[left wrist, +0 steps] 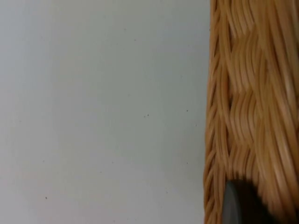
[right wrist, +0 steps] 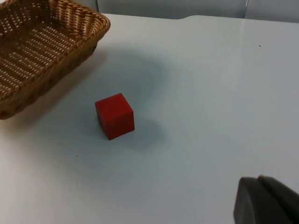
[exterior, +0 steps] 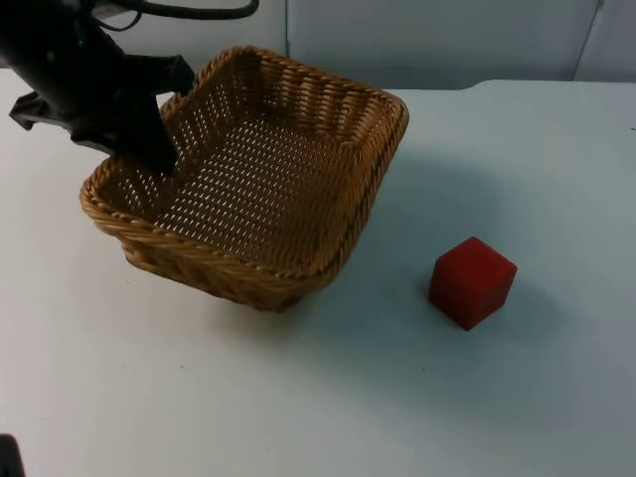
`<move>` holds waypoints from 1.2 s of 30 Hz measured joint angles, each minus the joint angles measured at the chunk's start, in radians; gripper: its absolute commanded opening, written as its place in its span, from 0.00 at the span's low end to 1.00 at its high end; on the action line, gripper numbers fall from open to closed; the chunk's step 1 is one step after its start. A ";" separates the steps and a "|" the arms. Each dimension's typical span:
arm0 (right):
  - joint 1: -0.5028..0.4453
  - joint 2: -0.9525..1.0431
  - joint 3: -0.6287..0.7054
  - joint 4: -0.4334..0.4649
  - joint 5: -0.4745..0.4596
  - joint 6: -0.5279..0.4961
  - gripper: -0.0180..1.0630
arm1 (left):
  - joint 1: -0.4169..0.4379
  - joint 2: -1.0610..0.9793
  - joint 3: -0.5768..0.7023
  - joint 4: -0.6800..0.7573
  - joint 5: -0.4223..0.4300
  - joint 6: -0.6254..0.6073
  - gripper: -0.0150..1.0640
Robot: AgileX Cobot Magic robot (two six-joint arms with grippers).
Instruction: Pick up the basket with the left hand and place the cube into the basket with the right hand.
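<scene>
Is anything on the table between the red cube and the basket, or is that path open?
Nothing visible stands between them. The cube sits on bare white table, apart from the basket, which the left gripper holds by its rim. The right gripper's fingertip is short of the cube, with bare table between.

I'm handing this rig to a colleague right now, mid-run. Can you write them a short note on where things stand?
Left gripper: shut on the basket at its rim; the basket is tilted, and its shadow suggests it is raised off the table.
Right gripper: waiting above the table, some way from the cube, holding nothing.
Cube: red, on the table beside the basket, apart from it.
Done: basket gripped and apparently lifted.
Left: right gripper picks up the cube and puts it in the basket.
</scene>
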State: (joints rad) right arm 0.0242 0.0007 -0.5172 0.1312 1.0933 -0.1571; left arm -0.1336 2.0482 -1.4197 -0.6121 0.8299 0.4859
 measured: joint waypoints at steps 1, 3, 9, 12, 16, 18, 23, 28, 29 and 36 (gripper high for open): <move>0.000 0.000 0.000 0.000 0.000 0.000 0.01 | 0.000 0.000 0.000 0.000 0.010 0.000 0.01; 0.000 0.000 0.000 0.000 0.000 0.000 0.01 | 0.002 0.000 0.000 -0.002 0.025 0.000 0.01; 0.000 0.000 0.000 0.000 0.000 0.000 0.01 | 0.002 0.000 0.000 -0.013 0.052 0.000 0.01; 0.000 0.000 0.000 0.000 0.000 0.000 0.01 | 0.002 0.000 0.000 -0.025 0.054 0.000 0.01; 0.000 0.000 0.000 0.000 0.000 0.000 0.01 | 0.002 0.000 0.000 -0.039 0.054 0.000 0.01; 0.000 0.000 0.000 0.000 0.000 0.000 0.01 | 0.002 0.000 0.000 -0.049 0.054 0.000 0.01; 0.000 0.000 0.000 0.000 0.000 0.000 0.01 | 0.002 0.000 0.000 -0.053 0.039 0.000 0.01; 0.000 0.000 0.000 0.000 0.000 0.000 0.01 | 0.002 0.000 0.000 -0.057 0.041 0.000 0.01; 0.000 0.000 0.000 0.000 0.000 0.000 0.01 | 0.002 0.000 0.000 -0.057 0.041 0.000 0.01; 0.000 0.000 0.000 0.000 0.000 0.000 0.01 | 0.002 0.000 0.000 -0.066 0.060 0.000 0.01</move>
State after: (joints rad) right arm 0.0242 0.0007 -0.5172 0.1312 1.0933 -0.1571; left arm -0.1315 2.0482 -1.4197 -0.6778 0.8900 0.4859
